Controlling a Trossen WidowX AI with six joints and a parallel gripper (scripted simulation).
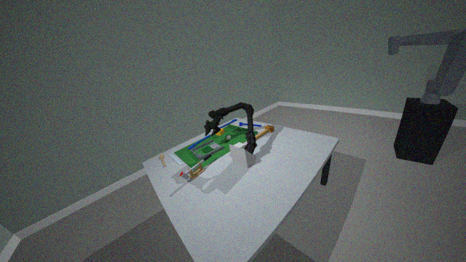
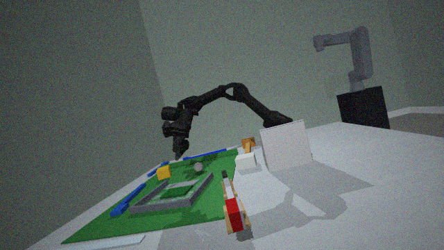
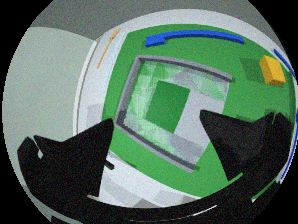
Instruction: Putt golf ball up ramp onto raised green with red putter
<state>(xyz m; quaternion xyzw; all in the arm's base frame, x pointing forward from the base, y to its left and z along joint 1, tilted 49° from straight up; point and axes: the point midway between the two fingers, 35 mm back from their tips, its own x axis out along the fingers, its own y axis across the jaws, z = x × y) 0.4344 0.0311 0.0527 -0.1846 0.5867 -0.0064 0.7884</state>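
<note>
My gripper (image 1: 210, 132) (image 2: 179, 156) (image 3: 157, 118) is open and empty, pointing down above the green mat (image 2: 211, 212) (image 3: 111, 107). The red putter (image 1: 181, 174) (image 2: 234, 215) rests on a wooden stand beside the mat, its red head toward the exterior camera and its dark grip end toward the robot's side. The white golf ball (image 1: 228, 137) (image 2: 198, 167) lies on the mat and does not show in the wrist view. The raised green (image 1: 207, 149) (image 2: 177, 192) (image 3: 168, 105) sits inside a grey frame, with the pale ramp (image 3: 202, 132) on its open side.
A yellow block (image 1: 220, 132) (image 2: 164, 172) (image 3: 272, 70) stands on the mat near blue bars (image 2: 130, 201) (image 3: 200, 35). A white panel (image 1: 238, 156) (image 2: 288, 146) stands near the arm's base. An orange mallet (image 1: 269, 129) (image 2: 248, 142) and a white block (image 2: 245, 161) lie nearby.
</note>
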